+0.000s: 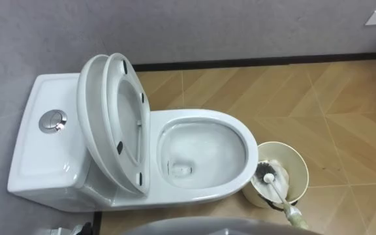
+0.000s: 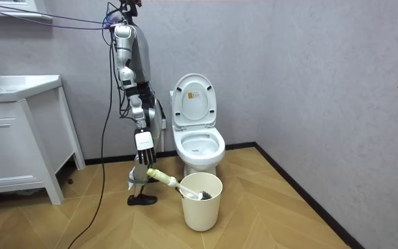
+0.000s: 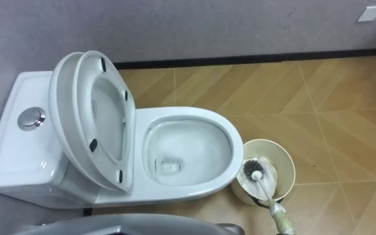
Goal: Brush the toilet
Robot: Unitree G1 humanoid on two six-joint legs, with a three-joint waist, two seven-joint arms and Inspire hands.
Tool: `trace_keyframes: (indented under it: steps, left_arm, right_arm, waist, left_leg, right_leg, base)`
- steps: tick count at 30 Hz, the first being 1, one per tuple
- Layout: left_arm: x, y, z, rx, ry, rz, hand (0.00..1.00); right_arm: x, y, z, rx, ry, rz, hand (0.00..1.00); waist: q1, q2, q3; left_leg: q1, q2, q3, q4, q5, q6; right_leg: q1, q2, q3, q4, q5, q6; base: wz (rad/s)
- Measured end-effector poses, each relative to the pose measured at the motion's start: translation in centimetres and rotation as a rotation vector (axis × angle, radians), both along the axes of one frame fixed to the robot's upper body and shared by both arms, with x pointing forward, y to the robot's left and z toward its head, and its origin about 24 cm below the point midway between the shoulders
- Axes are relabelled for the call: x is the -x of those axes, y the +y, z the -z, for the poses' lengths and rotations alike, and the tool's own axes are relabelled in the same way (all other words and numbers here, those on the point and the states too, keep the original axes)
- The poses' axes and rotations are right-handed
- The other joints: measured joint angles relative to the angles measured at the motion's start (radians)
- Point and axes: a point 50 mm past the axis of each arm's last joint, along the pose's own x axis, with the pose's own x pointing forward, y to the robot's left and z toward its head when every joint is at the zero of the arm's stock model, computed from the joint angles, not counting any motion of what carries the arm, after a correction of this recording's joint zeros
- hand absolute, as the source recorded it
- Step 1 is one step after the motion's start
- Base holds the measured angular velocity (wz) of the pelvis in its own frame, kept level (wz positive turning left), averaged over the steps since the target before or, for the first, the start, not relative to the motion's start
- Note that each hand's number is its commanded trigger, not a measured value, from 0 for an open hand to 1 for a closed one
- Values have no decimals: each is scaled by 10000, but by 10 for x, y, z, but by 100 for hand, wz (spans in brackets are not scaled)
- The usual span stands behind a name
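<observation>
The white toilet stands against the grey wall with its seat and lid raised. A cream bucket sits on the floor right beside the bowl's front. The toilet brush rests with its dark bristle head inside the bucket, and its pale handle slants toward the lower right. In the room view my right hand hangs low at my side, open and empty by the handle's end. I stand next to the toilet, on the room view's left.
The tank with its round flush button lies to my left. A dark skirting board runs along the wall. A white vanity cabinet stands at the room view's left. Wooden floor stretches to the right.
</observation>
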Motion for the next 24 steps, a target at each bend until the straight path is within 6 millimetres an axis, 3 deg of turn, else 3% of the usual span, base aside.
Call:
trace_keyframes:
  steps: [16,24]
  left_arm:
    - [0,0,0,-12,-6,-1,0]
    - [5,0,0,-165,102,-131,0]
  right_arm:
    - [0,-2,-1,332,15,-301,0]
    - [8,-10,-3,1131,-418,2342,0]
  waist:
    - [34,-13,7]
    - [-22,-24,-2]
  left_leg:
    - [16,12,83,-62,-2,-3]
    - [62,10,101,-70,-2,-4]
  right_leg:
    - [-43,13,60,-1,-1,0]
    - [13,9,54,-7,0,0]
  base:
    - [-1]
    - [0]
